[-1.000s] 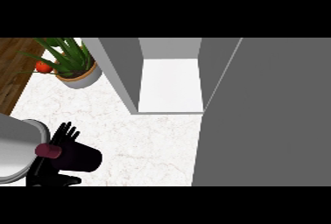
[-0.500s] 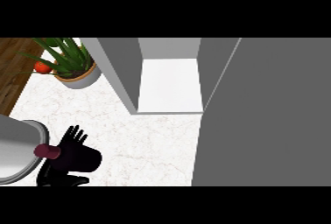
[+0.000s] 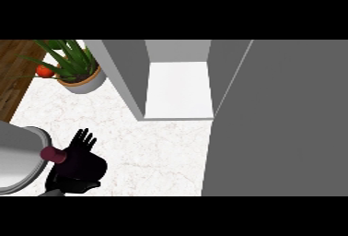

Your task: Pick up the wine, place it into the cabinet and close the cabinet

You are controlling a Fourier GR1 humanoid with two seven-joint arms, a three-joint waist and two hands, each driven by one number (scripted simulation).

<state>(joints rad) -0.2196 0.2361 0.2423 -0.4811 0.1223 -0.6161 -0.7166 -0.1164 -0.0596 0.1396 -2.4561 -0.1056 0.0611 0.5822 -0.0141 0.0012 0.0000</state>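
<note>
The wine (image 3: 55, 155) is on the white surface (image 3: 158, 153), to the left of the open cabinet (image 3: 126, 73) and outside it. The left hand (image 3: 84, 141) is against the wine, its fingers straight and spread apart.

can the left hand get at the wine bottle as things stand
Probably yes. The left hand sits right against the wine bottle, fingers straight, and nothing on the counter lies between them.

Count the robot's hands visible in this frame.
1. The left hand shows at the lower left, by the wine bottle on the counter. The right hand is not in view.
</note>
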